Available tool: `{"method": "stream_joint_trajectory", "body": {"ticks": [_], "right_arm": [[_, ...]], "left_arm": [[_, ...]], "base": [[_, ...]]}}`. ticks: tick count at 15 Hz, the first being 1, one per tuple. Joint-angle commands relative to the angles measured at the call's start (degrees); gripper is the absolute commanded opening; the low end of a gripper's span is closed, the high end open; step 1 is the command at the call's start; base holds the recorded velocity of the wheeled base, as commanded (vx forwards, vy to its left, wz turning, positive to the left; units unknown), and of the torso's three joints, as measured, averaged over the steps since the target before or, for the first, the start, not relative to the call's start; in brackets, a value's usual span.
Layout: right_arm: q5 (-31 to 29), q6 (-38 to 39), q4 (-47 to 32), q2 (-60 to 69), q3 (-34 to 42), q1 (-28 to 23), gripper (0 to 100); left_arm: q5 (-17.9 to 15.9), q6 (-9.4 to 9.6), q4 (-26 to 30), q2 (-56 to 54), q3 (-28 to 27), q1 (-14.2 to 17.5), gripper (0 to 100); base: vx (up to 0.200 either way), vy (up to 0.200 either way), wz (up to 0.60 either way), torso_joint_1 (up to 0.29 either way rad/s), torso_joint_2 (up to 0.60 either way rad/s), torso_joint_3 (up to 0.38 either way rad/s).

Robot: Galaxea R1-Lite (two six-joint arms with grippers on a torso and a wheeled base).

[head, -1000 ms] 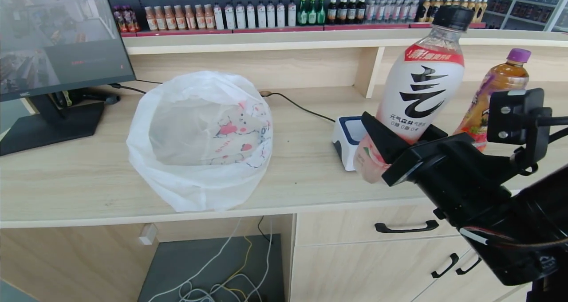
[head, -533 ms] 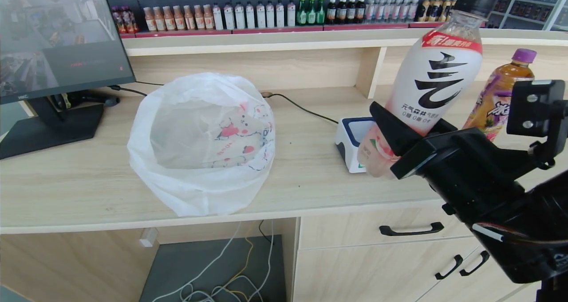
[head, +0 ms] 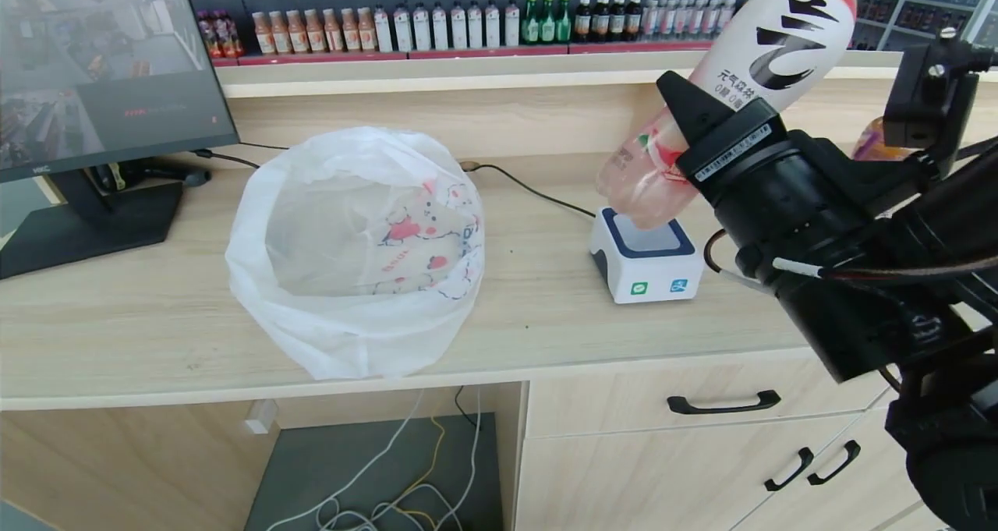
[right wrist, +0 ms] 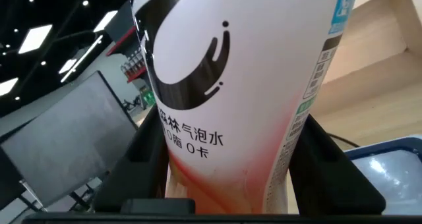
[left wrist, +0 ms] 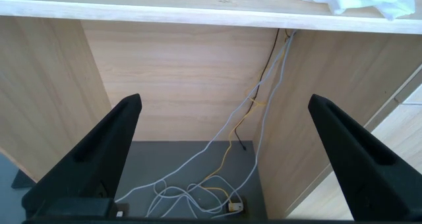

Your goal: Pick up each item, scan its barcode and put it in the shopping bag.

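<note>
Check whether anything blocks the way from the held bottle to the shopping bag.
Nothing visible does. The bottle hangs tilted above the scanner; only counter surface lies between it and the shopping bag, whose mouth stands open upward.

**Clear lane mid-table**

Bare table point(head: 538, 313) runs from front edge to back between the shopping bag point(head: 355, 250) and the scanner point(head: 643, 262), wide open. Bag's mouth gapes upward. The tilted bottle point(head: 760, 44) hangs over the scanner's top. Monitor point(head: 101, 71) blocks the back-left corner; a cable point(head: 530, 189) crosses the back.
</note>
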State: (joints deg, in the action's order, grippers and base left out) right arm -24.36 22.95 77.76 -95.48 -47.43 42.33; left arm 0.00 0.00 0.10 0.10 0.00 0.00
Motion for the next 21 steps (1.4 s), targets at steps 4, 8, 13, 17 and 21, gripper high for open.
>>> {"method": "stream_joint_trajectory", "body": {"ticks": [4,8,13,17,21], "right_arm": [[-5.0,11.8,-11.4,-1.6,-11.5,-2.6,0],[-6.2,15.2,-16.9,-2.0,-16.8,-2.8,0],[-13.5,27.3,-27.7,-2.9,-16.9,-3.0,0],[-13.5,28.4,-28.5,-4.9,-17.1,-3.2,0],[-13.4,32.7,-28.6,-5.2,-17.9,-3.3,0]], "left_arm": [[0.0,0.00,0.0,0.0,0.0,0.0,100],[0.0,0.09,0.0,0.0,0.0,0.0,100],[0.0,0.00,0.0,0.0,0.0,0.0,100],[0.0,0.09,0.0,0.0,0.0,0.0,100],[0.0,0.09,0.0,0.0,0.0,0.0,100]], "base": [[0.000,0.000,0.00,0.000,0.00,0.000],[0.000,0.000,0.00,0.000,0.00,0.000],[0.000,0.000,0.00,0.000,0.00,0.000],[0.000,0.000,0.00,0.000,0.00,0.000],[0.000,0.000,0.00,0.000,0.00,0.000]]}}
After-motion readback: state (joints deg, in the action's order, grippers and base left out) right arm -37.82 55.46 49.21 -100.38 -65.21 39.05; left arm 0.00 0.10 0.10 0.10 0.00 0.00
